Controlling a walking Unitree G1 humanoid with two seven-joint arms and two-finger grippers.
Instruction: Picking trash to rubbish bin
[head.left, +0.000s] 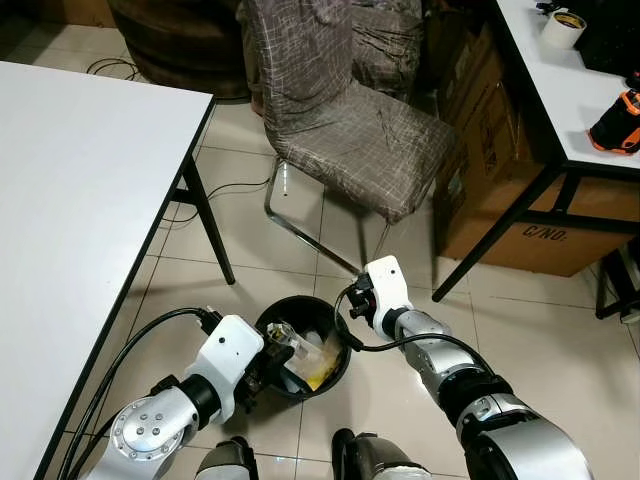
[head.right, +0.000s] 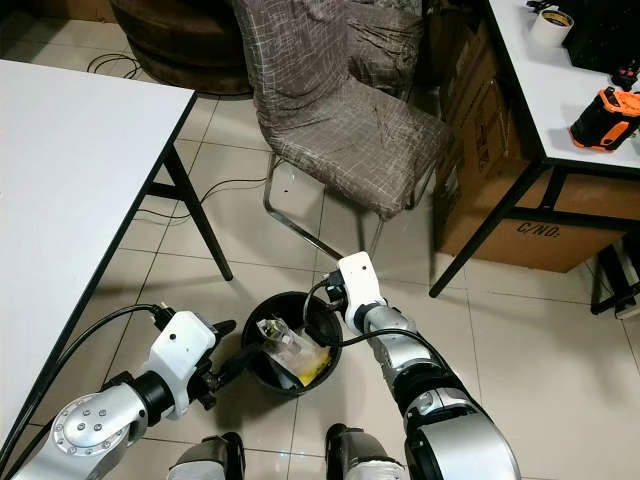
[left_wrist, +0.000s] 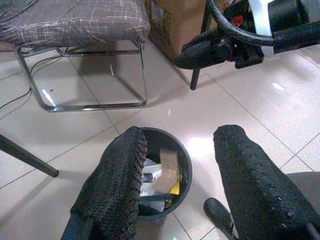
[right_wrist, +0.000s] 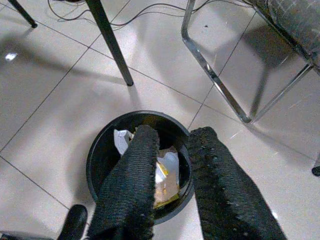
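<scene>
While both arms reach down toward the tiled floor (head.left: 560, 350), the round black rubbish bin (head.right: 252, 372) stands between them, just in front of the robot's feet. Inside it lies the trash (head.right: 290, 355): a crumpled clear wrapper, something white, and a yellow scrap low at the near side, though what each piece is cannot be made out from the head views. The left gripper (left_wrist: 182, 172) hovers over the bin's left rim, its two black fingers (left_wrist: 117, 185) spread wide apart with nothing between them; in the left wrist view the bin's mouth shows through that gap. The right gripper (right_wrist: 172, 172) hangs above the bin's right rim, its fingers (right_wrist: 132, 185) parted only narrowly and holding nothing, with the wrappers visible below them in the right wrist view. A black cable loops from each wrist. Beyond the bin stands a chair (head.left: 345, 120) draped in a grey-brown checked cover, on a bent chrome frame. A white table (head.left: 80, 200) with black legs runs along the robot's left. On the right, another white table (head.left: 570, 80) carries an orange-and-black tool (head.left: 618, 122) and a roll of tape (head.left: 562, 28), with a cardboard box (head.left: 510, 190) beneath it.
</scene>
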